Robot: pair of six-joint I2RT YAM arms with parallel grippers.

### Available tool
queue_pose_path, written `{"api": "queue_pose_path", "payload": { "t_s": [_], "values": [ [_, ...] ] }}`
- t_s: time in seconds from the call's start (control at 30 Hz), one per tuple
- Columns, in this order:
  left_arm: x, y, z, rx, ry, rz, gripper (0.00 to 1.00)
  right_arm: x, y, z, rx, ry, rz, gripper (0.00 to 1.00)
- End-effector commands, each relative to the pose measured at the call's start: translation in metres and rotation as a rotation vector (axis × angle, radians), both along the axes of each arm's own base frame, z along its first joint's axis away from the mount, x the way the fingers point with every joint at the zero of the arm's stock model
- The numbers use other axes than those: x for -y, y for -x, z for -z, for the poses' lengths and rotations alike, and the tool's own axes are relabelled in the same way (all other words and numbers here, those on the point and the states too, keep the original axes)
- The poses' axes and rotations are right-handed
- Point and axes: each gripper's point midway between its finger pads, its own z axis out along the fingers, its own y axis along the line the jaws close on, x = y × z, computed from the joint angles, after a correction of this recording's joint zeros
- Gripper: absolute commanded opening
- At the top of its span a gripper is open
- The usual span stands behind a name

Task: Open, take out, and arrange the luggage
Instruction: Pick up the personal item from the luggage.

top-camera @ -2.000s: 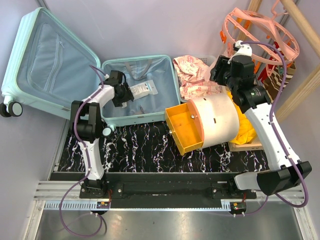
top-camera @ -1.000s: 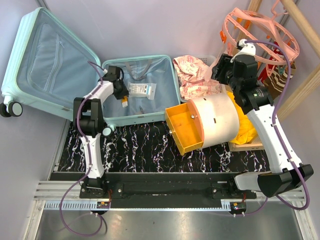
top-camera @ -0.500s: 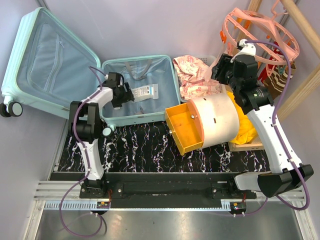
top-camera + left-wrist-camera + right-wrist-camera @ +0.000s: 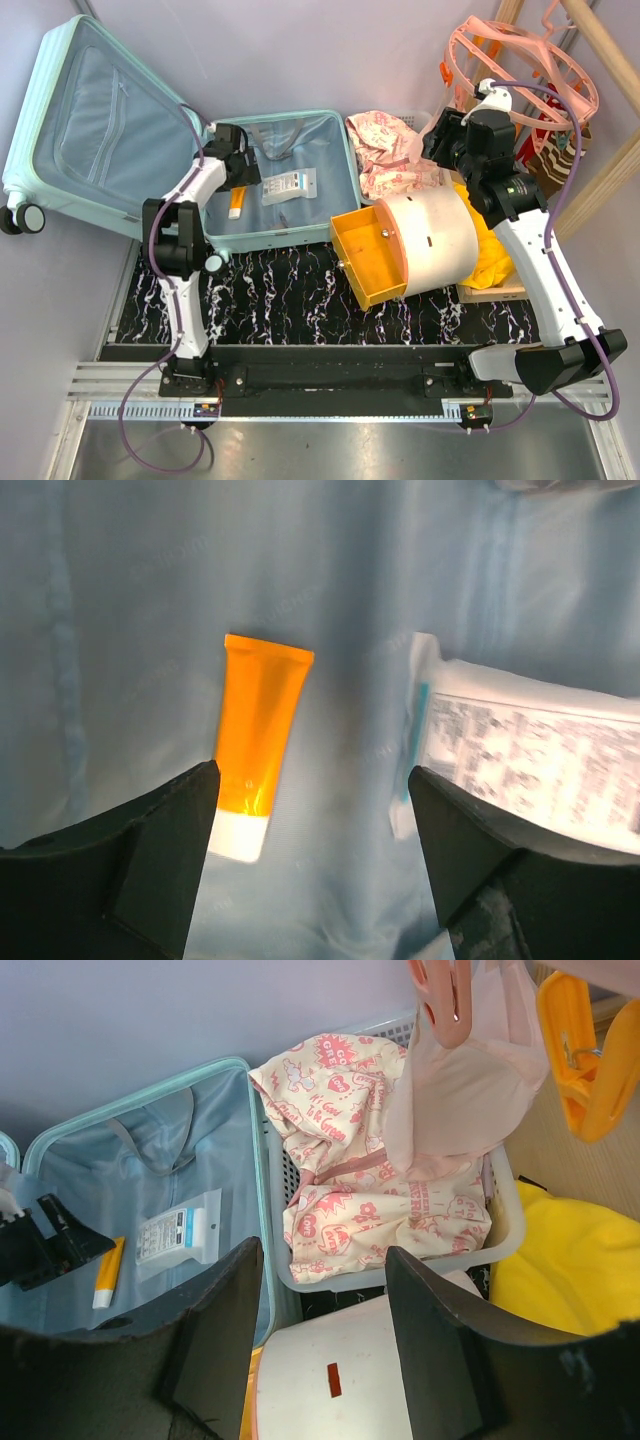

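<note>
At the back of a black marbled table (image 4: pixel 300 290), the luggage (image 4: pixel 300 225) lies open, the left gripper (image 4: pixel 312 782) spread empty above an orange tube (image 4: pixel 258 730) and packet (image 4: pixel 530 750) inside, the right gripper (image 4: pixel 322 1256) open over a neighbouring clothes basket (image 4: pixel 506 1222).

The pale mint-blue ribbed hard-shell suitcase (image 4: pixel 90 120) is showing grey-blue fabric inside. The flat orange plastic tube (image 4: pixel 258 742) is wearing a white cap. The crumpled cream cloth (image 4: pixel 370 1190) is carrying pink hearts and letters. The black table surface (image 4: pixel 290 300) is showing white marble veins.
</note>
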Motion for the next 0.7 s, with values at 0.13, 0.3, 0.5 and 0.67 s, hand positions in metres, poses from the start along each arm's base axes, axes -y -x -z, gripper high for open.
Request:
{"api": "queue_pose_path", "payload": {
  "t_s": [0.13,0.3,0.5,0.67],
  "values": [
    [-0.015,0.011,0.042,-0.180,-0.071,-0.022,0.75,0.006,0.012,-0.017,0.043,-0.008,0.012,0.62],
    [-0.021,0.022,0.053,-0.220,-0.091,-0.028,0.73,0.009,0.013,-0.017,0.043,-0.007,0.028,0.62],
    [-0.029,0.043,0.066,-0.270,-0.116,-0.036,0.70,0.008,0.011,-0.016,0.040,-0.010,0.029,0.62],
    [-0.023,0.051,0.086,-0.324,-0.061,-0.006,0.54,0.005,0.007,-0.015,0.035,-0.007,0.018,0.62]
  ]
}}
